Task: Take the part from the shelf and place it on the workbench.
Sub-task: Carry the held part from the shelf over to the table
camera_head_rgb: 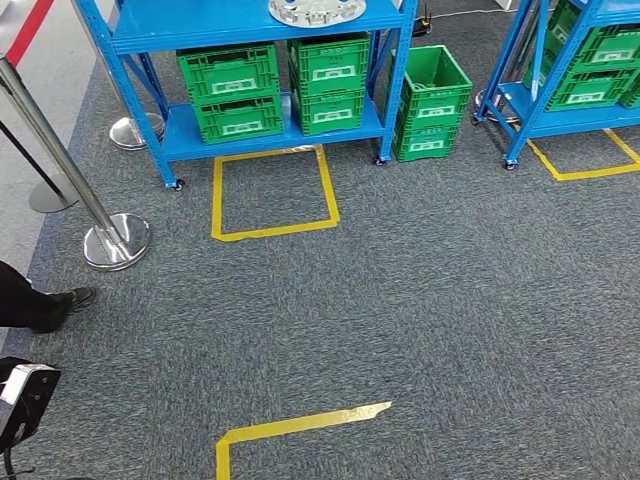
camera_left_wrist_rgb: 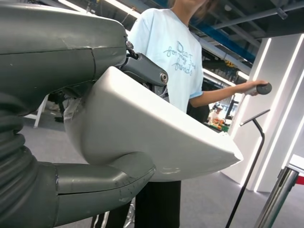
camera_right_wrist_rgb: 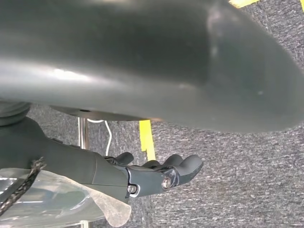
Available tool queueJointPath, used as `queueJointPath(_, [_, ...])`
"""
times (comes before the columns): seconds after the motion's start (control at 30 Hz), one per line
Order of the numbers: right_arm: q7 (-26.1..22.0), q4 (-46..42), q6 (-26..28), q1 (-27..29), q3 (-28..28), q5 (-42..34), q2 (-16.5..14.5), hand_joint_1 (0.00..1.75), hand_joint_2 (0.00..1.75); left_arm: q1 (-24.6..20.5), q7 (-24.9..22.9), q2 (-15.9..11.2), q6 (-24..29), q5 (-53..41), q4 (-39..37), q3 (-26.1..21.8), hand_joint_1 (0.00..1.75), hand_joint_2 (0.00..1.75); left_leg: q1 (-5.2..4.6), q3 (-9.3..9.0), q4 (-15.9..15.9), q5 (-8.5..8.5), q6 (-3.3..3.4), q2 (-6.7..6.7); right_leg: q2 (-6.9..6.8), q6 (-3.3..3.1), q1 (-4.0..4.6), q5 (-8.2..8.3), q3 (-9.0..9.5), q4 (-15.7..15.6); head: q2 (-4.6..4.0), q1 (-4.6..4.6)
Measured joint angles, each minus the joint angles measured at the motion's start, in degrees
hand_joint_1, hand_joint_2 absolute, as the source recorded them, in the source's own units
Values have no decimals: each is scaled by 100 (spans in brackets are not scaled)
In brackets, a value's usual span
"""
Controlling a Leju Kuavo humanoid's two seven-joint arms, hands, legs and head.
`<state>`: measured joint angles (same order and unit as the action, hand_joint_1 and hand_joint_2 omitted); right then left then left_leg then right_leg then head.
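The part (camera_head_rgb: 317, 10) is a round silver metal disc with raised studs. It lies on the upper deck of the blue shelf (camera_head_rgb: 256, 25) at the far end of the carpet, straight ahead in the head view. My left hand (camera_left_wrist_rgb: 118, 142) hangs at my side with its grey thumb (camera_left_wrist_rgb: 107, 183) and darker fingers (camera_left_wrist_rgb: 147, 71) holding a glossy white piece. My right hand (camera_right_wrist_rgb: 157, 173) hangs above the carpet, its fingers stretched out and holding nothing. Both hands are far from the shelf.
Green crates (camera_head_rgb: 234, 90) fill the shelf's lower deck; another crate (camera_head_rgb: 432, 100) stands on the floor beside it. A second blue shelf (camera_head_rgb: 573, 80) is at far right. Yellow tape (camera_head_rgb: 273, 195) marks the carpet. Stanchions (camera_head_rgb: 115, 240) and a person's shoe (camera_head_rgb: 64, 305) are at left; a person (camera_left_wrist_rgb: 172, 61) stands close by.
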<state>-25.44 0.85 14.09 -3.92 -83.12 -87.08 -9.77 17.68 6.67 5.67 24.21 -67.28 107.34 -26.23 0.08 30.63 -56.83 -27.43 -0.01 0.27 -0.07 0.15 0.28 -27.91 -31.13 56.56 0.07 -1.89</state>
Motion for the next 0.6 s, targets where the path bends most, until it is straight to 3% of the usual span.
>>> queueJointPath(0.37, [11,0,72,-2,0,3,0,0,0,-3,61,31,-5,-3,5,-88,147,175,-25,3,-15,1,15,0,0,26,-28,16,-1,-2,0,1])
queueJointPath(0.5, [117,0,225,-4,0,4,0,0,0,-4,61,34,-12,-21,7,-101,147,175,-43,23,-37,5,58,0,-2,61,-45,37,-5,-8,0,2])
queueJointPath(0.6, [143,1,232,-3,0,4,0,0,0,-9,61,36,-10,-34,16,-106,147,175,-12,23,29,66,132,10,-1,111,-41,-14,-43,33,0,-1])
